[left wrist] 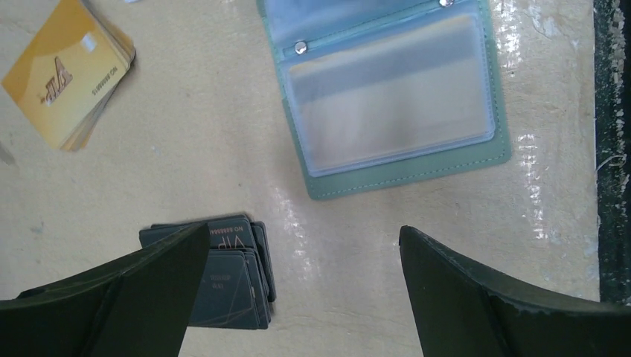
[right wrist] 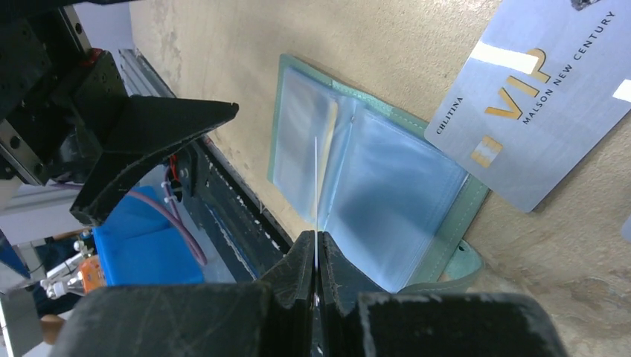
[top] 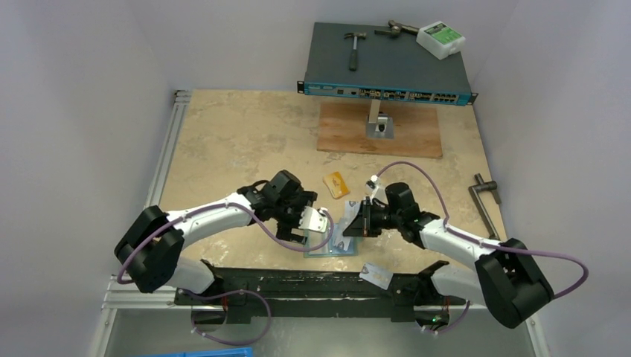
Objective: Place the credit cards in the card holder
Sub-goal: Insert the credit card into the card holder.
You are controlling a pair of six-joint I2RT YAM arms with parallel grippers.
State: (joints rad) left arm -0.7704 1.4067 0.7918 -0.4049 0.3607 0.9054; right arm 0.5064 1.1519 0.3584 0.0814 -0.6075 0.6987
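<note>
Your desk [top: 223, 141] is a mottled beige slab between white walls, with a network switch [top: 387, 67] raised on a stand at the far side. Your right tool [right wrist: 316, 242] is clenched on a thin card [right wrist: 316, 178]. Its wrist camera sees the card edge-on, as a pale line rising from between the pressed fingers. That edge stands over the middle of the card holder [right wrist: 387, 201], which lies open and flat on the desk, a teal rim around clear, pale blue sleeves. You cannot tell from these views whether the card touches a sleeve. Just beside the holder's rim a silver card [right wrist: 536, 104] lies face up with gold VIP lettering. Your left tool [left wrist: 303, 230] is released, its two dark fingers [left wrist: 149, 297] spread wide above the desk and grasping nothing. A small stack of dark grey cards [left wrist: 234, 260] is partly hidden behind one finger. Farther off sits a slightly fanned stack of orange cards [left wrist: 67, 71], well apart from the holder. From overhead, both tools face each other over the holder, close to the near edge of the desk. The orange cards lie just beyond them, and a pale card [top: 376, 275] rests on the black frame [top: 298, 286] in front of the arms.
</note>
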